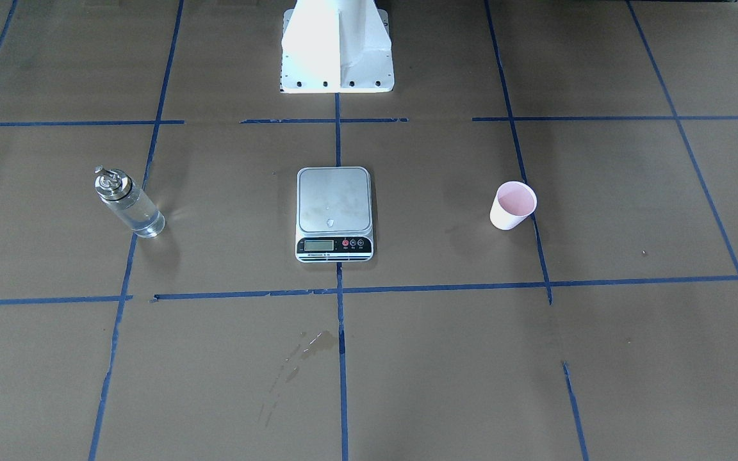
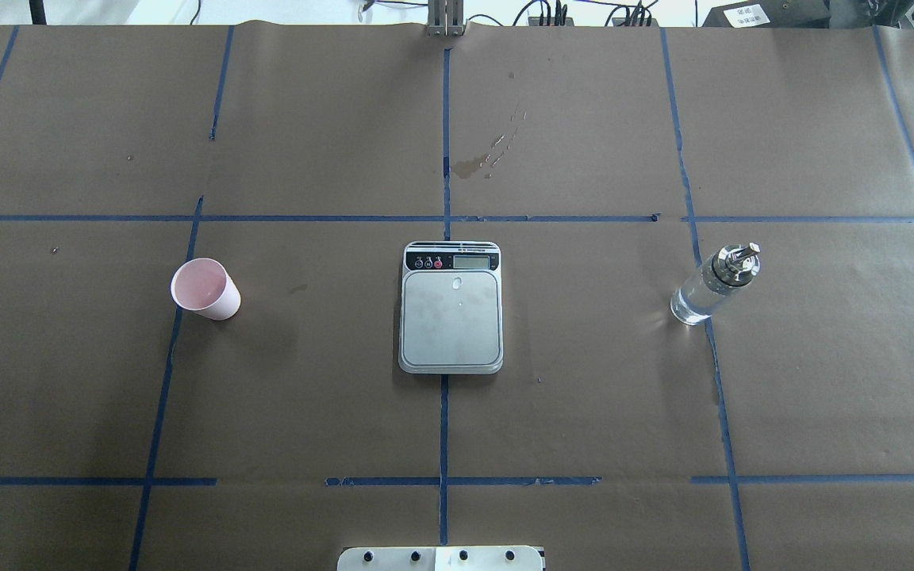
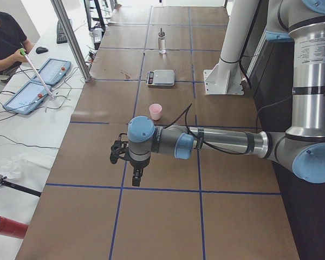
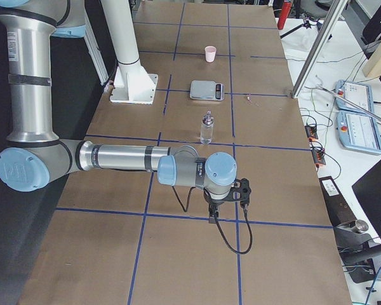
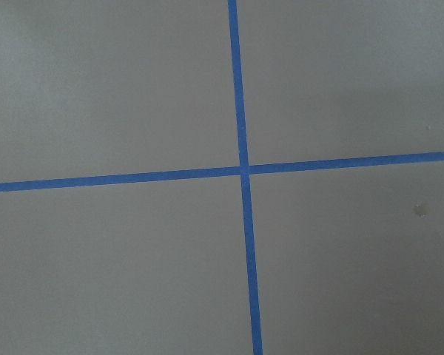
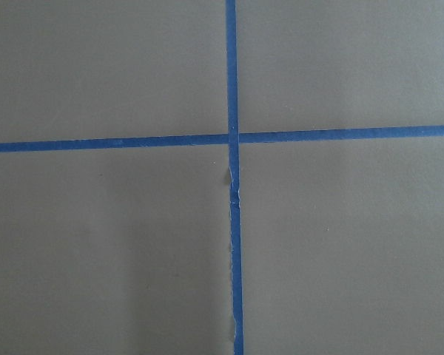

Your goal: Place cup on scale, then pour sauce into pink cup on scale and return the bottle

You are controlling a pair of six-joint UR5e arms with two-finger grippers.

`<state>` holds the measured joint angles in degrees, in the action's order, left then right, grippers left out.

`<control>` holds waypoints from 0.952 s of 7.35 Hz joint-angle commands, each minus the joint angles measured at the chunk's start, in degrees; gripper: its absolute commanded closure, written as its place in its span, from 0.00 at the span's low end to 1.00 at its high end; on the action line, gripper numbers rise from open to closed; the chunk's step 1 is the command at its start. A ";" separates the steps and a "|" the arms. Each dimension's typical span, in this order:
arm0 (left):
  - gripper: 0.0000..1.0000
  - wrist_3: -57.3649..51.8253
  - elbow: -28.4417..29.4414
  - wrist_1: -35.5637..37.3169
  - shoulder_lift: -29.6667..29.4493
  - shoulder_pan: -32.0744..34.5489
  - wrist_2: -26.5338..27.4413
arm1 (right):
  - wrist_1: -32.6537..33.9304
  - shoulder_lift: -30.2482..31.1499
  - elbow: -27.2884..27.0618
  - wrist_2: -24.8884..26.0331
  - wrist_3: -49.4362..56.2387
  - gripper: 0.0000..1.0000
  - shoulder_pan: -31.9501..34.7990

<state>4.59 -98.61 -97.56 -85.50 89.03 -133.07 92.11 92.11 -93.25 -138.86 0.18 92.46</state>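
Observation:
The pink cup (image 1: 513, 205) (image 2: 205, 289) stands upright on the brown paper, far from the scale on my left side. In the table's middle lies the scale (image 1: 334, 214) (image 2: 451, 308) with its steel platform bare. The bottle (image 1: 129, 203) (image 2: 715, 284) stands on my right side, and clear sauce (image 2: 693, 304) shows through its glass. My left gripper (image 3: 135, 181) hangs over a tape crossing near the table's left end, well short of the cup (image 3: 155, 111). At the other end hangs my right gripper (image 4: 213, 219), short of the bottle (image 4: 207, 128). I cannot tell whether either is open or shut.
Blue tape lines (image 2: 444, 218) divide the paper into squares. A wet stain (image 1: 314, 342) (image 2: 473, 165) marks the paper beyond the scale. The white robot base (image 1: 337, 51) stands at the near edge. A seated person (image 3: 5, 38) and control pendants (image 3: 43, 81) are beside the table.

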 commanded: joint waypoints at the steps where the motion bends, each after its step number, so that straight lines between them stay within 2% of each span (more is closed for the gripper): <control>1: 0.00 -0.02 -0.09 0.00 -0.02 0.00 0.00 | -0.09 0.17 -0.09 -0.09 0.08 0.00 0.00; 4: 0.00 1.38 -1.39 0.26 -0.72 0.00 0.09 | 0.09 -0.26 -0.17 -0.18 0.00 0.00 0.00; 6: 0.00 12.51 -7.62 0.18 -0.46 -0.26 0.35 | 0.09 -0.09 -0.52 0.08 -0.09 0.00 0.00; 7: 0.00 13.07 -8.51 -0.08 -0.28 -0.87 -1.30 | 0.09 -0.17 -0.53 0.17 0.00 0.00 0.00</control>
<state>14.92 -105.05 -97.44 -85.97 88.70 -133.13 92.20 91.94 -93.67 -138.81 0.12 92.46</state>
